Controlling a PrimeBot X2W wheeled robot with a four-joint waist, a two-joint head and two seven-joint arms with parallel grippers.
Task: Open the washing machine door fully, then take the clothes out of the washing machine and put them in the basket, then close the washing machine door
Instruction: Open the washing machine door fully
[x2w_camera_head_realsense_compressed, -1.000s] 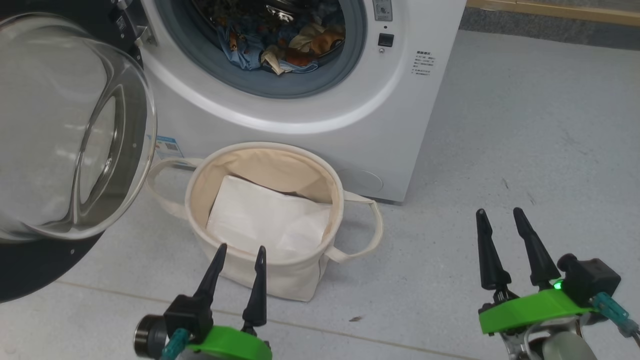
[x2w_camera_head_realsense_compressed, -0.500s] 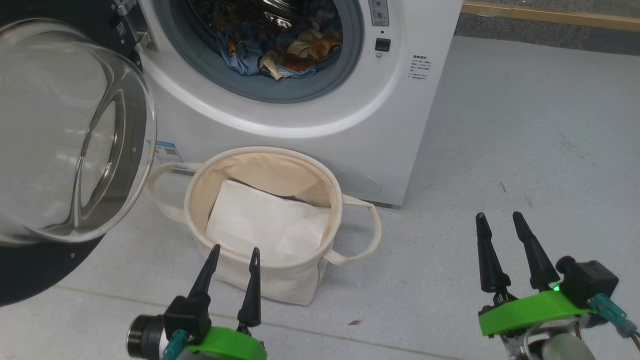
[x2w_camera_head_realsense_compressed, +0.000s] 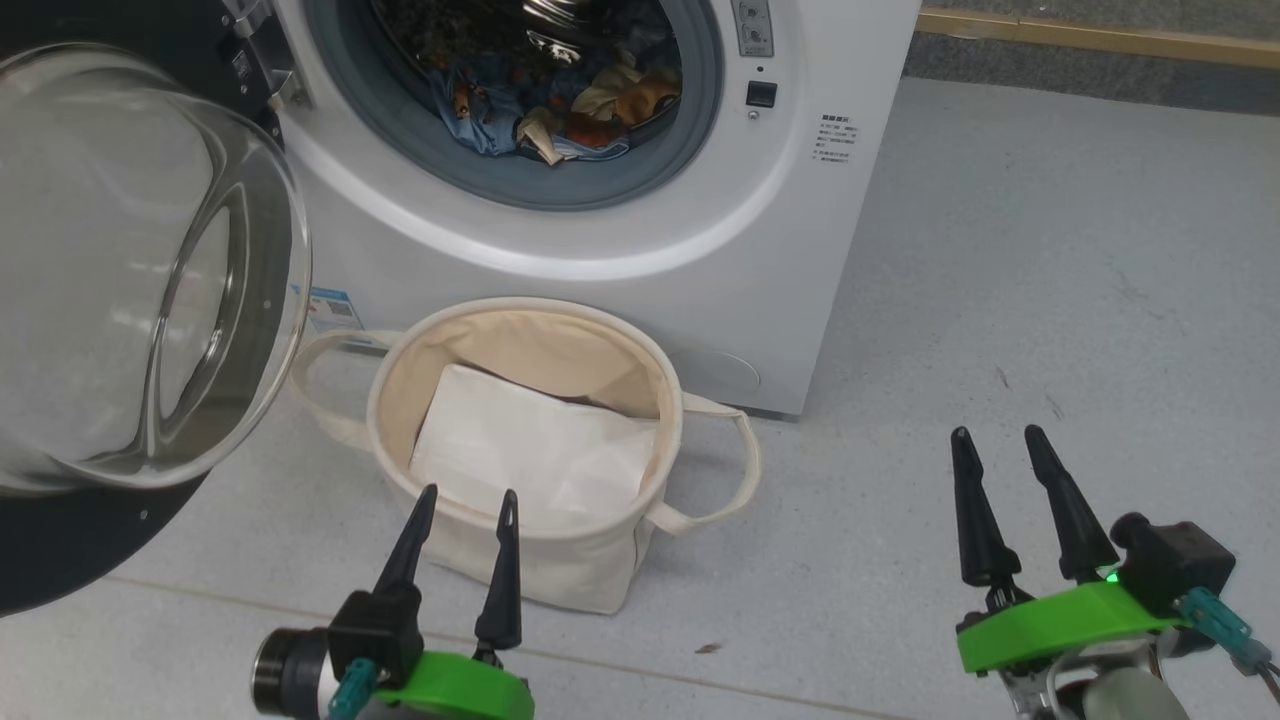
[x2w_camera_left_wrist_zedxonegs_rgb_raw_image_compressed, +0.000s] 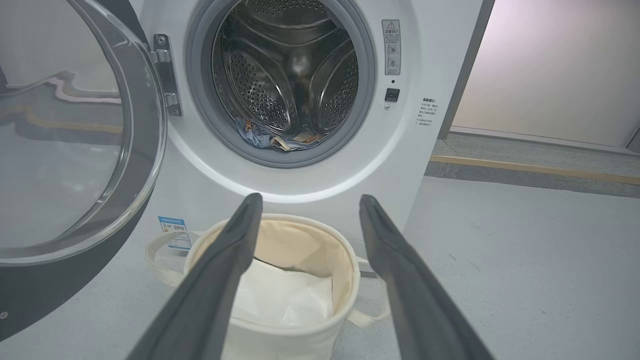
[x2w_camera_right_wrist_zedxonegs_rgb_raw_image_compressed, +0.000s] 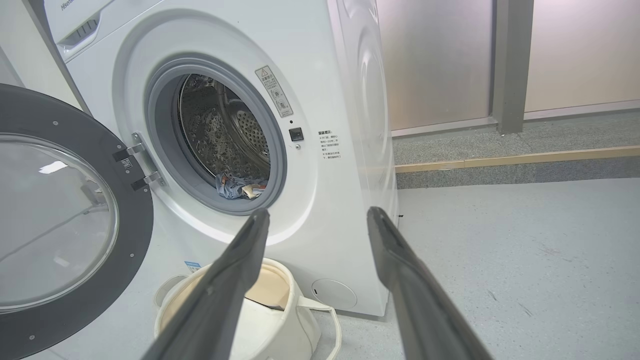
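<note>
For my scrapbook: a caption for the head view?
Open door, clothes in the washing machine, basket in front.

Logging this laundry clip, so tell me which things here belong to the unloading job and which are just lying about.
Job: washing machine, open door, clothes inside, basket.
Lying about: white sheet in the basket, blue sticker, dark speck, wooden strip.
</note>
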